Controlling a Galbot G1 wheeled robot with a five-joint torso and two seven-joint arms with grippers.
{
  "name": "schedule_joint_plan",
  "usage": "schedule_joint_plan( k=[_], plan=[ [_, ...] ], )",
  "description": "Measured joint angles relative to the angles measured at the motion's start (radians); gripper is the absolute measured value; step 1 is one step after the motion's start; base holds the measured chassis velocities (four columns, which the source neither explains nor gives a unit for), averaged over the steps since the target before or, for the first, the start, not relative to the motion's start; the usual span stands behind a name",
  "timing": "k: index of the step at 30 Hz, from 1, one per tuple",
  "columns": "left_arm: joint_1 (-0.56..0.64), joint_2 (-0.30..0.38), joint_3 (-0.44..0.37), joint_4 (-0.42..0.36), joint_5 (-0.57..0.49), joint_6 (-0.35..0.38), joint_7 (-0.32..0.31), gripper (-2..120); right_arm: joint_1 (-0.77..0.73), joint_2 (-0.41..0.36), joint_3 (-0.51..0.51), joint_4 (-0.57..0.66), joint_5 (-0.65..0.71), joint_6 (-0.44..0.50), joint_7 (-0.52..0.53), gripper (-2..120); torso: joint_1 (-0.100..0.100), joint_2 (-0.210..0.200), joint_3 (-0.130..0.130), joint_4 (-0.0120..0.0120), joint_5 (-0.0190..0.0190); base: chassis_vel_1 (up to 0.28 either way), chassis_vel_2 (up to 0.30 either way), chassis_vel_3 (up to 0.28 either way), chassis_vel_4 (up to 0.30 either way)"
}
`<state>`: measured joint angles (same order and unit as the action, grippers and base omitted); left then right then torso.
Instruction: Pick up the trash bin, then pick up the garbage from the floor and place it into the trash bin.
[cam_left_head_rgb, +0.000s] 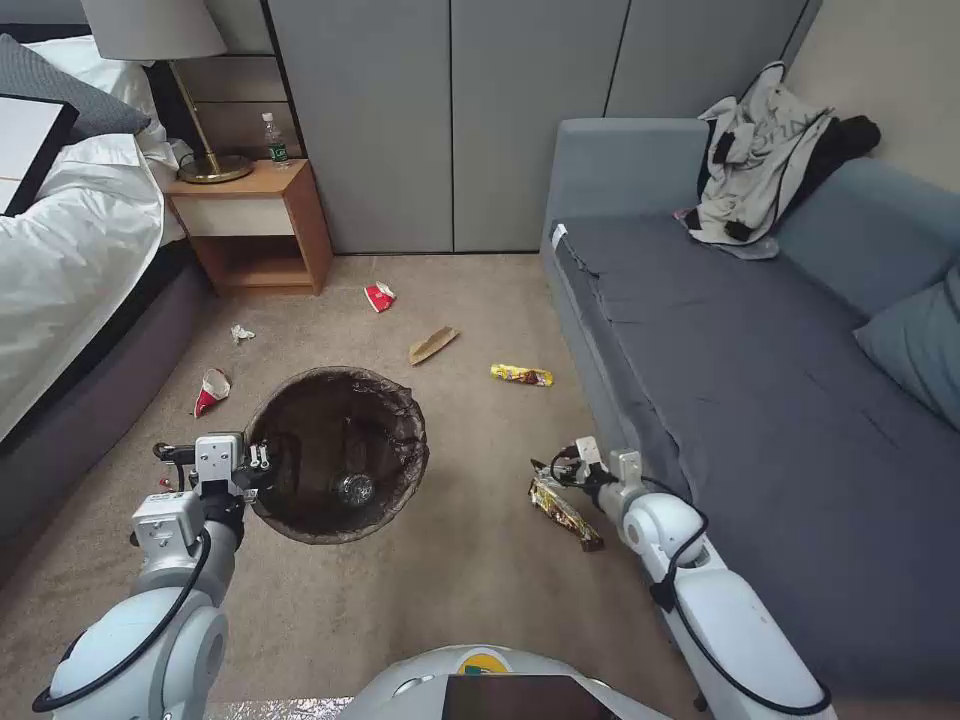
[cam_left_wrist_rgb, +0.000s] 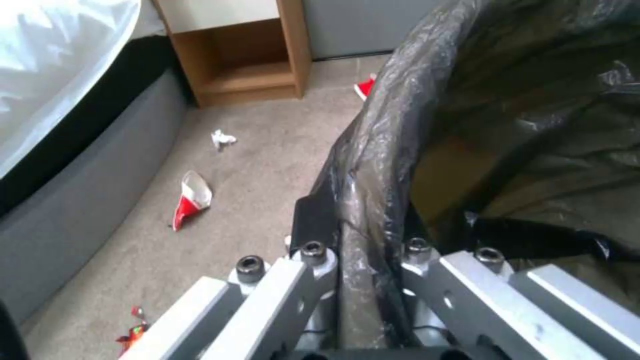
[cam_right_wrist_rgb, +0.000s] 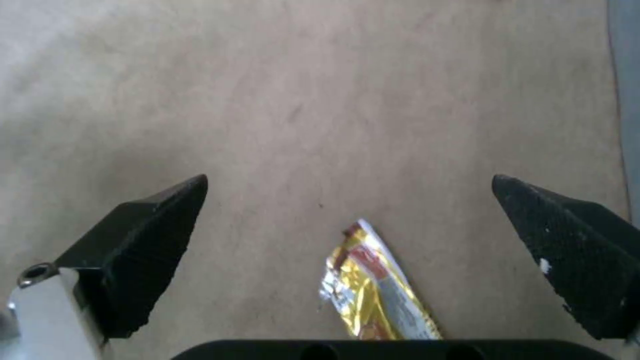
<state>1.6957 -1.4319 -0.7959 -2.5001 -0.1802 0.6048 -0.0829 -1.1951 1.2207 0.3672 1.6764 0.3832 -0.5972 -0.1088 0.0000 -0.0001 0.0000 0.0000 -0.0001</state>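
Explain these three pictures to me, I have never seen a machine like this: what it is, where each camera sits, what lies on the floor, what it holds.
This is a wheeled robot with two arms. The wide picture comes from its head, looking down at a bedroom carpet. The other two come from cameras on its wrists.

The left gripper is clamped on the rim of the trash bin, a round bin lined with a dark bag; the left wrist view shows that rim pinched between its fingers.

The right gripper is open above a yellow snack wrapper beside the sofa.

Other litter on the carpet: a second yellow wrapper, a brown paper scrap, two crushed red-and-white cups and a white tissue.
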Motion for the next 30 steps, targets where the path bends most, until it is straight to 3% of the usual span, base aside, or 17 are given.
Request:
schedule_joint_plan(
  k=[6,30],
  plan=[
    [-0.001,-0.005,0.002,0.0,0.003,0.0,0.0,4,0.024,0.018,-0.026,-0.033,0.003,-0.022,0.062,100,0.0,0.0,0.0,0.0,0.0,0.0,0.0,0.0,0.0],
    [-0.007,-0.011,0.009,0.021,0.008,-0.004,0.001,4,0.084,0.048,-0.085,-0.235,-0.116,-0.011,0.064,100,0.0,0.0,0.0,0.0,0.0002,0.0,0.0,0.0,0.0]
  ],
)
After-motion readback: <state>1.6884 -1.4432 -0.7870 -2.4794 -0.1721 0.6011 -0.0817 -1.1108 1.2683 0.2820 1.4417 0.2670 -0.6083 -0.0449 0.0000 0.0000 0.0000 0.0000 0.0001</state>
